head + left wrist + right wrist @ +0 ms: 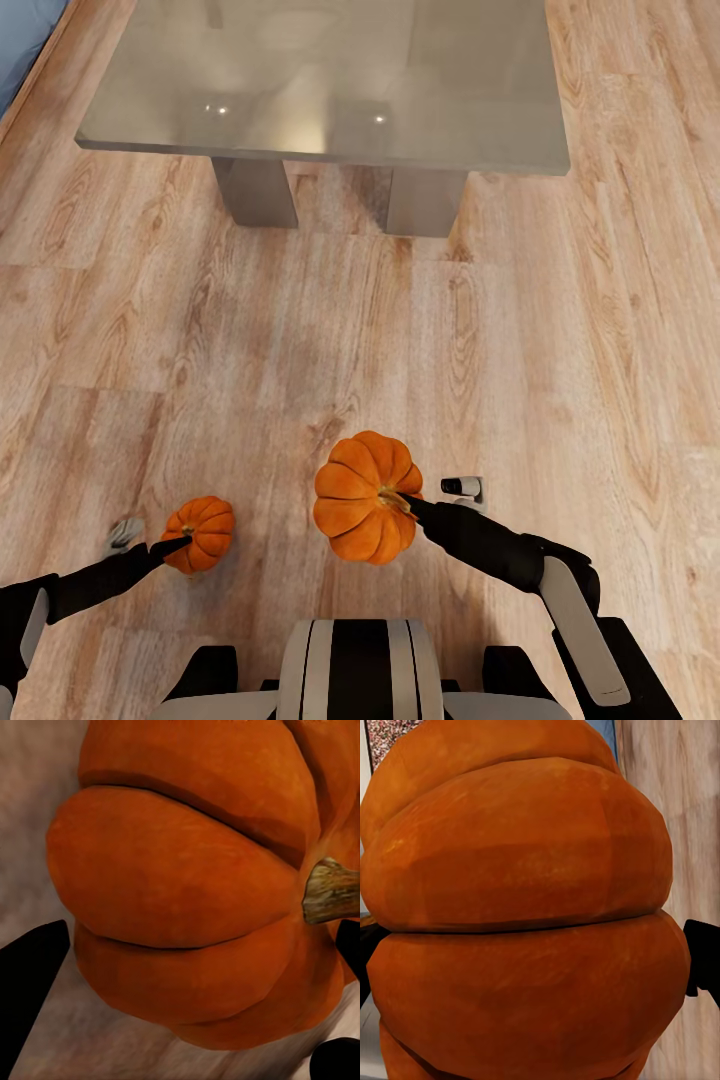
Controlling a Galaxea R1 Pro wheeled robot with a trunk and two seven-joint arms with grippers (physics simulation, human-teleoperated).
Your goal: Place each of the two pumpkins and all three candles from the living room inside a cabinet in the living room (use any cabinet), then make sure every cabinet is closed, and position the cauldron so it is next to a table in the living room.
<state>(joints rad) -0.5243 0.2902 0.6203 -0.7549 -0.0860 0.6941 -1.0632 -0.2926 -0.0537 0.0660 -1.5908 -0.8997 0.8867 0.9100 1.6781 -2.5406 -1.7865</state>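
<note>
Your left gripper has its jaws clamped on the smaller pumpkin; your right gripper holds the bigger pumpkin; both are above the wood floor, the table ahead.

Table stood ahead on floor. Two pumpkins sat well short of table: one left, other right, apart.

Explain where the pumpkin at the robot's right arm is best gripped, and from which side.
Grip the right pumpkin across its ribbed belly, coming from the side, as the right end effector does now. The body is wide and squat, and grooves between ribs seat the fingers; the stem looks too short and thin to hold reliably.
</note>
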